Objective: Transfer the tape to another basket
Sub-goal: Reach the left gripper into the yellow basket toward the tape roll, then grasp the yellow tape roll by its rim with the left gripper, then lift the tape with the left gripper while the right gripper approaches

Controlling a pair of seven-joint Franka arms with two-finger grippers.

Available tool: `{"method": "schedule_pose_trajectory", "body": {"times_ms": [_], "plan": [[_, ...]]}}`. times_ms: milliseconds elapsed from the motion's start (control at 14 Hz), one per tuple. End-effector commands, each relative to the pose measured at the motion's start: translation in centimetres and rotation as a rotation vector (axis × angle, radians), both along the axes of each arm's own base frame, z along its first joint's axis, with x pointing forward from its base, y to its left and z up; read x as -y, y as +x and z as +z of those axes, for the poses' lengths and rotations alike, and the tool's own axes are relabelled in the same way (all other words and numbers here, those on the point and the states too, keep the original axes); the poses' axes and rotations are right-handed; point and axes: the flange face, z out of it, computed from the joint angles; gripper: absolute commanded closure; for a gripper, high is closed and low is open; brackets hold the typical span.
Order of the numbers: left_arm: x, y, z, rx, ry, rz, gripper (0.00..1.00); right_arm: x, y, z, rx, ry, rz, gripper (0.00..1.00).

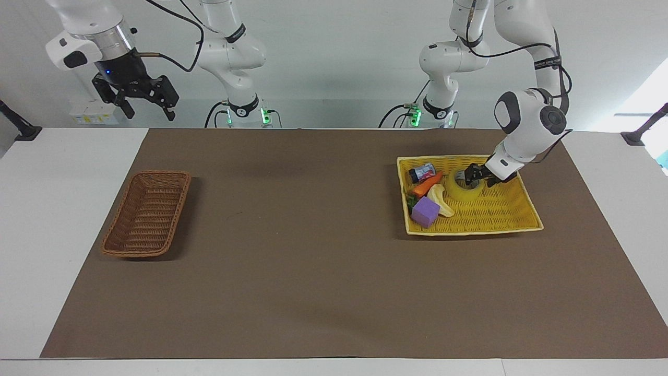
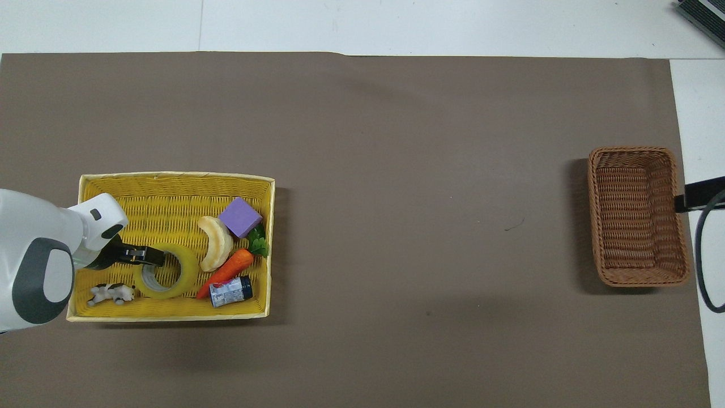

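The tape [image 1: 459, 194], a translucent yellow roll, lies flat in the bright-yellow woven tray [image 1: 469, 231] toward the left arm's end of the table; it also shows in the overhead view [image 2: 186, 271]. My left gripper [image 1: 477, 176] is down at the roll, open, astride the roll's wall on the side toward the left arm. The brown wicker basket [image 1: 182, 201] stands empty toward the right arm's end [image 2: 592, 215]. My right gripper [image 1: 146, 102] is open, raised high above the table's edge near that basket, and waits.
In the yellow tray [image 2: 170, 175] beside the tape lie a purple foam cube [image 2: 239, 217], a pale curved piece [image 2: 214, 243], a carrot [image 2: 229, 271], a small can [image 2: 229, 292] and a small cow figure [image 2: 110, 293]. A brown mat [image 1: 313, 261] covers the table.
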Motion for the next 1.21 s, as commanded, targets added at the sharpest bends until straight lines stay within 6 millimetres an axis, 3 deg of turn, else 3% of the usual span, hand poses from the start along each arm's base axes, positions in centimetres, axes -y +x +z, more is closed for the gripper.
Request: {"method": "schedule_pose_trajectory", "body": {"times_ms": [0, 286, 571, 786, 1143], "plan": [[0.3, -1.0, -0.5, 0.003, -0.001, 0.025, 1.0, 0.1, -0.1, 0.2, -0.001, 0.002, -0.008, 0.0], [-0.3, 0.4, 0.8, -0.01, -0.007, 0.034, 1.0, 0.1, -0.1, 0.1, -0.002, 0.002, -0.008, 0.0], [-1.5, 3.3, 6.6, -0.028, -0.061, 0.079, 1.0, 0.1, -0.1, 0.1, -0.002, 0.002, -0.008, 0.0], [-1.3, 4.9, 11.6, -0.002, -0.088, 0.094, 1.0, 0.0, -0.2, -0.2, -0.01, 0.034, -0.006, 0.0], [0.5, 5.5, 19.8, 0.004, -0.067, 0.198, 1.0, -3.2, -0.5, 0.2, -0.002, 0.258, 0.025, 0.0]]}}
